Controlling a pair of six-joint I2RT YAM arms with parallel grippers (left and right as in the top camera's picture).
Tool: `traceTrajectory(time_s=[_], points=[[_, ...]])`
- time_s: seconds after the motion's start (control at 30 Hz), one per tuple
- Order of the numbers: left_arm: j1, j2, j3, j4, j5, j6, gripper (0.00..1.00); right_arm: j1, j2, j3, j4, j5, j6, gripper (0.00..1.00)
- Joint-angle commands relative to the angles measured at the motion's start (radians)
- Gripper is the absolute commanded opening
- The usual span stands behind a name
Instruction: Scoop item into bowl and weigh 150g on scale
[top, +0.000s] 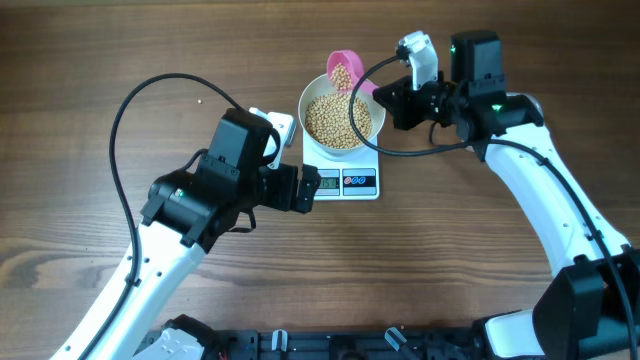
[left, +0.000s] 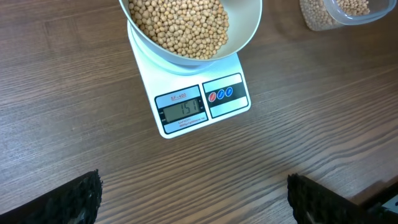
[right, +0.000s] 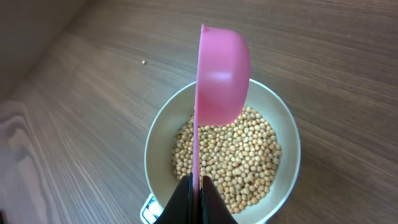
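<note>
The scale (left: 202, 106) could be bumped by the left gripper (left: 196, 208). That gripper is spread wide with nothing in it, and it hangs just left of the scale's front strip. A bump would spoil the number.

The bowl (right: 158, 143) is set on the scale, and 151 is shown, so enough seems to be weighed.

The pink scoop (right: 221, 74) is pinched tight by its handle in the right gripper (right: 196, 186). It is held over the bowl's far edge. From above, many beans are seen inside it. If it were tipped, more would be dropped in and the weight would be made too big.

The beans (right: 242, 155) are piled in the bowl. They lie right under the scoop and the right gripper, and are not touched by the left one.
</note>
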Motion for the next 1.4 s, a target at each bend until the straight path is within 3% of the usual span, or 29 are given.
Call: traceTrajectory(time_s=[0.0, 0.13, 0.37, 0.7, 0.8, 1.03, 1.37], points=[[-0.005, 0.002, 0.005, 0.002, 0.009, -0.002, 1.0, -0.015, -0.044, 0.027, 0.02, -0.038, 0.071, 0.04], [-0.005, 0.002, 0.005, 0.002, 0.009, -0.002, 1.0, -0.089, -0.076, 0.027, 0.034, -0.047, 0.148, 0.04], [-0.005, 0.002, 0.005, 0.002, 0.009, -0.002, 1.0, -0.308, -0.125, 0.027, 0.033, -0.265, 0.264, 0.04], [-0.005, 0.002, 0.005, 0.002, 0.009, -0.002, 1.0, -0.643, -0.125, 0.027, -0.171, -0.275, 0.247, 0.04], [-0.005, 0.002, 0.005, 0.002, 0.009, -0.002, 1.0, -0.695, -0.125, 0.027, -0.259, -0.265, 0.117, 0.04], [-0.005, 0.002, 0.005, 0.002, 0.009, -0.002, 1.0, -0.711, -0.125, 0.027, -0.461, 0.097, -0.166, 0.04], [-0.005, 0.002, 0.005, 0.002, 0.009, -0.002, 1.0, -0.628, -0.125, 0.024, -0.456, 0.403, -0.249, 0.04]])
